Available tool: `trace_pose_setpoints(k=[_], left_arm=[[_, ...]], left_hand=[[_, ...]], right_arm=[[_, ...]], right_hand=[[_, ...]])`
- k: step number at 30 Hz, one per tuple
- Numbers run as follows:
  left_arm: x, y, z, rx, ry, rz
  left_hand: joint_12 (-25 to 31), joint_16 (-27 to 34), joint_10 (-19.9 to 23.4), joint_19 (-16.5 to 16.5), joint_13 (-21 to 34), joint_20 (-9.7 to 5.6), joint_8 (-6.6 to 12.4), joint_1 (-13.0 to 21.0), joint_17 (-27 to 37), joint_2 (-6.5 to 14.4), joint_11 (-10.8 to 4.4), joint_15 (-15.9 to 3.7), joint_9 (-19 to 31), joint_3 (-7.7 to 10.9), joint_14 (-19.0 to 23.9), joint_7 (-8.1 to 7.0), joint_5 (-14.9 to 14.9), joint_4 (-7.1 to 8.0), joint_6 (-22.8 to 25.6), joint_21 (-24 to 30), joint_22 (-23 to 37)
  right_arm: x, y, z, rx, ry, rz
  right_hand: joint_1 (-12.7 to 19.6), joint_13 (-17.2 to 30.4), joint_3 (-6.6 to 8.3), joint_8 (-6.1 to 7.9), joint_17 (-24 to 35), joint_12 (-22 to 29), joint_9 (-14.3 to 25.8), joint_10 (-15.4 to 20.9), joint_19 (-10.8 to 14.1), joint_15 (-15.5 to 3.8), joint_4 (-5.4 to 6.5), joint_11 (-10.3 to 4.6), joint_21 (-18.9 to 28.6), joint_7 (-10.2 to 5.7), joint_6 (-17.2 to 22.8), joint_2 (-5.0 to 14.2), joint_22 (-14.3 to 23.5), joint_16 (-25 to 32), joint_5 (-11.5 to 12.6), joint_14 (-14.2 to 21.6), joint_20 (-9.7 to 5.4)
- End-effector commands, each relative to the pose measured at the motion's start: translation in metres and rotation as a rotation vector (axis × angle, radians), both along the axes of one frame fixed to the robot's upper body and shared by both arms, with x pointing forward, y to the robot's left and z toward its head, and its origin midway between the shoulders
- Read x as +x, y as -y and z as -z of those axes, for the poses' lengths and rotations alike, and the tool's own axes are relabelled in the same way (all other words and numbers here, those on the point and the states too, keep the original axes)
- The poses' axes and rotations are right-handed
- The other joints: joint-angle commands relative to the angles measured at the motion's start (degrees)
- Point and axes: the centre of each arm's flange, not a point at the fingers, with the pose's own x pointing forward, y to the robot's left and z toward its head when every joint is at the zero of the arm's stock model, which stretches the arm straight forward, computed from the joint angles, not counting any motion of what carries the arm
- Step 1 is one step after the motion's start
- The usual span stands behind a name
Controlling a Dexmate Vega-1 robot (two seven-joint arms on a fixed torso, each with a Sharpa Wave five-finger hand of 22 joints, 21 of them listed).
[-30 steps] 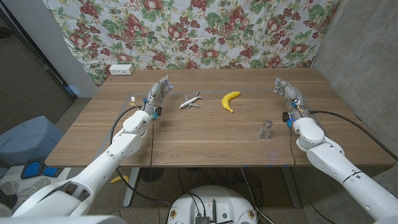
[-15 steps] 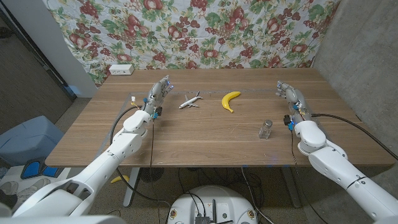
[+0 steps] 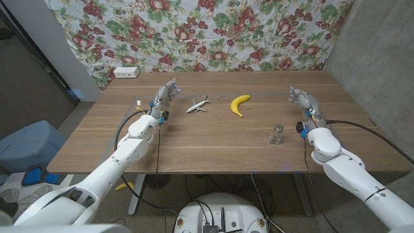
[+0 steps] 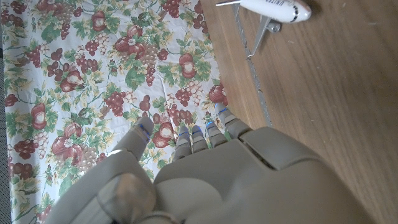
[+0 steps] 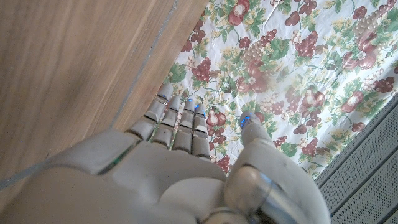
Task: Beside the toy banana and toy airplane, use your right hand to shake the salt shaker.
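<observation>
A small clear glass salt shaker (image 3: 277,134) with a metal cap stands upright on the wooden table (image 3: 213,145), right of the middle and near the front. A yellow toy banana (image 3: 239,104) lies further back at the centre, with a white toy airplane (image 3: 198,104) to its left. The airplane's nose (image 4: 273,9) shows in the left wrist view. My right hand (image 3: 302,99) is at the table's right side, behind and to the right of the shaker, fingers apart and holding nothing. My left hand (image 3: 165,96) is left of the airplane, open and empty too.
A floral cloth (image 3: 213,35) hangs behind the table's far edge. A white power strip (image 3: 125,72) lies at the back left corner. A grey wall (image 3: 372,58) stands close on the right, and a blue bin (image 3: 29,145) sits on the floor to the left.
My right hand has shifted slightly to the right and toward the front. The left hand and the objects have stayed put.
</observation>
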Motion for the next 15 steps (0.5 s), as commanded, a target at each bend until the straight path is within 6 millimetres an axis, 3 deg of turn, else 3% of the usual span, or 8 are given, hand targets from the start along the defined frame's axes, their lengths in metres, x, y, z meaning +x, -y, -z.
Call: trace_pose_setpoints(k=[1,15], left_arm=[[-0.001,0.0,0.002,0.0,-0.001,0.001],[-0.001,0.002,0.001,-0.002,0.004,0.001]], left_hand=[[0.2,0.21,0.29,0.46,0.19,-0.12,0.19,0.67,0.16,2.06,-0.08,-1.48,0.16,-0.03,0.19,-0.05,0.31,-0.36,0.45,0.25,0.2],[0.17,0.23,0.25,0.51,0.2,-0.09,0.16,0.7,0.17,2.09,-0.02,-1.49,0.16,-0.08,0.27,-0.07,0.32,-0.36,0.44,0.24,0.2]], right_arm=[[-0.011,-0.001,0.005,-0.007,-0.009,0.023],[-0.022,-0.001,0.011,-0.014,-0.01,0.049]], right_hand=[[0.11,0.2,0.14,0.27,0.02,0.07,0.28,0.37,0.27,0.09,-0.32,0.36,-0.11,-0.01,0.38,0.08,0.25,0.25,0.56,0.55,0.17],[0.4,0.2,0.16,0.28,-0.17,0.06,0.29,0.54,0.53,0.12,-0.43,0.39,-0.42,0.11,0.58,0.0,0.25,0.25,0.72,0.62,0.33]])
